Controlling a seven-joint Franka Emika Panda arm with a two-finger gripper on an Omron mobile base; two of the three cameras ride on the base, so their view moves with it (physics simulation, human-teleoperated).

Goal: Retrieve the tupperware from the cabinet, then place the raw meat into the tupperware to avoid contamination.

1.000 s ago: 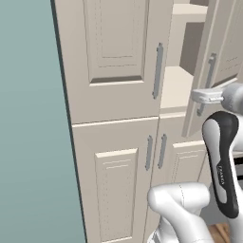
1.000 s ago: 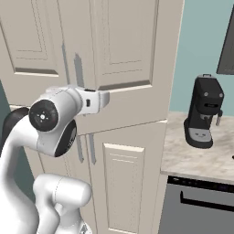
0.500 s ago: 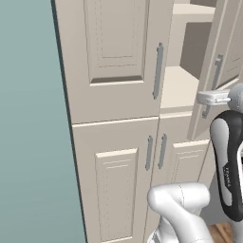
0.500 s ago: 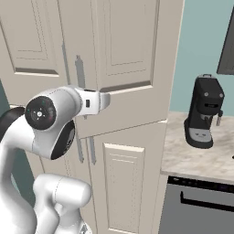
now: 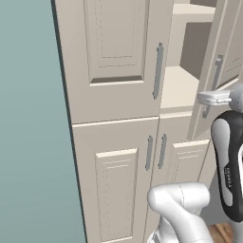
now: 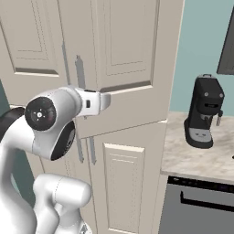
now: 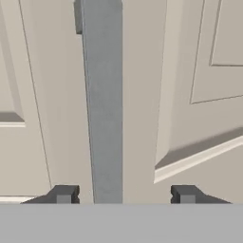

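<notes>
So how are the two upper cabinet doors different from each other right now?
The left upper door is shut flat against the cabinet, while the right upper door is swung out, baring beige shelves behind it. The left door's grey bar handle has nothing near it; the right door's handle stands between the robot's spread fingers. Both are cream, raised-panel doors with slim vertical handles.

one cabinet (image 5: 114,95), four bar handles (image 5: 158,71), one coffee machine (image 6: 204,112)

speckled countertop (image 6: 192,160), black coffee machine (image 6: 204,112) standing on it
</notes>
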